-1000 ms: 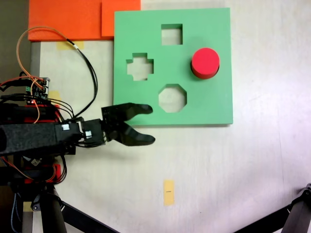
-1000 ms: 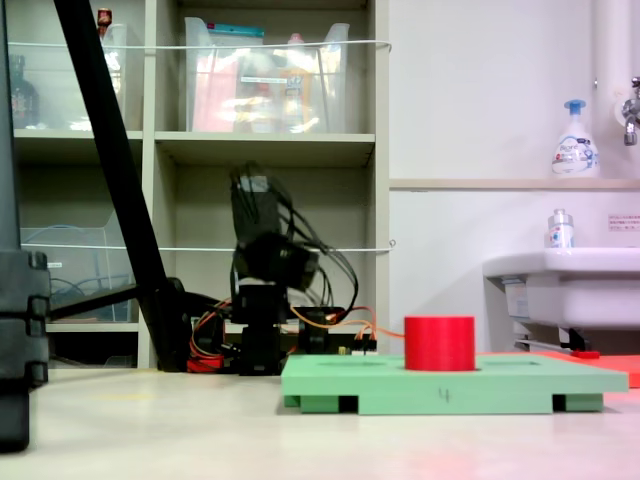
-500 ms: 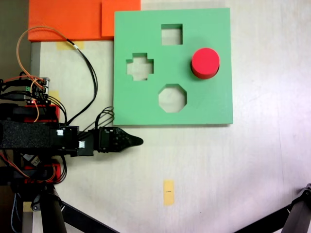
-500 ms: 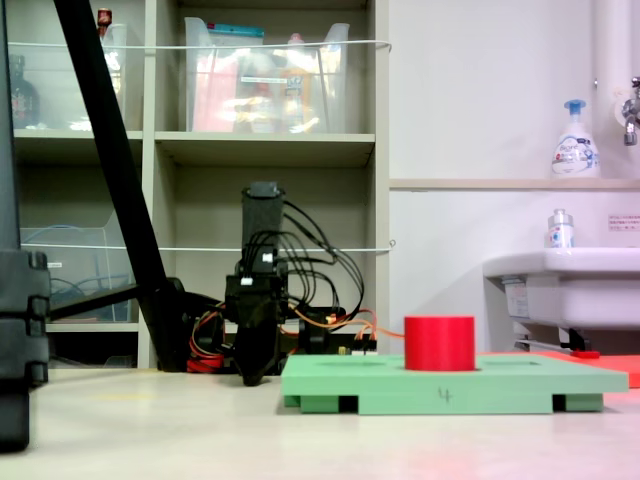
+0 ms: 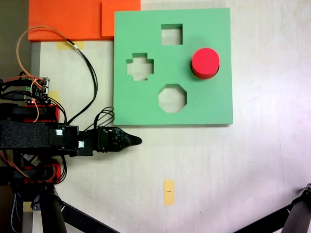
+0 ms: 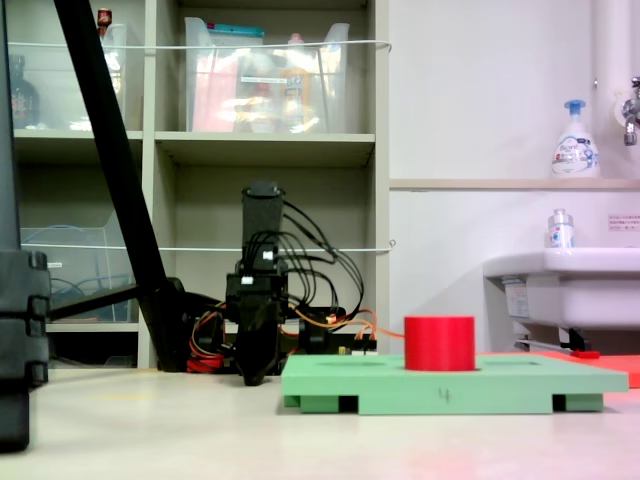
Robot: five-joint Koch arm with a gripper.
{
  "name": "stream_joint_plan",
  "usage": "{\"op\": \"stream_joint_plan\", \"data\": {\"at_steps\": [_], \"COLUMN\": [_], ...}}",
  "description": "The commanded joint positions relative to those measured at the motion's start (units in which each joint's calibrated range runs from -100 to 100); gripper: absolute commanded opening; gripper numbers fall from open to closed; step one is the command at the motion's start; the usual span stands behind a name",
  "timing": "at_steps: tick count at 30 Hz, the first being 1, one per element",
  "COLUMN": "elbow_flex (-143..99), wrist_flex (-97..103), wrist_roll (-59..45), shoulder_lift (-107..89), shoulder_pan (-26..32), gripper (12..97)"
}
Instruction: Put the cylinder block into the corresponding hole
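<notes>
The cylinder (image 5: 205,61) (image 6: 439,343) sits in the board's (image 5: 146,102) (image 6: 450,383) round hole. The gripper (image 5: 136,141) rests on the bench (image 5: 233,170), jaws closed and empty.

Matt foam: green board (image 5: 214,104), red cylinder block (image 5: 205,60).
</notes>
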Motion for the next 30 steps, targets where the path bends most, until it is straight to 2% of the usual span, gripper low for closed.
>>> {"op": "stream_joint_plan", "data": {"at_steps": [1, 7, 30], "elbow_flex": [-1.1, -1.1, -1.1], "wrist_flex": [-5.8, -5.3, -5.3], "wrist_roll": [0.0, 0.0, 0.0], "shoulder_lift": [-0.4, -0.4, -0.4], "shoulder_pan": [0.1, 0.1, 0.1], "gripper": [46.8, 49.7, 49.7]}}
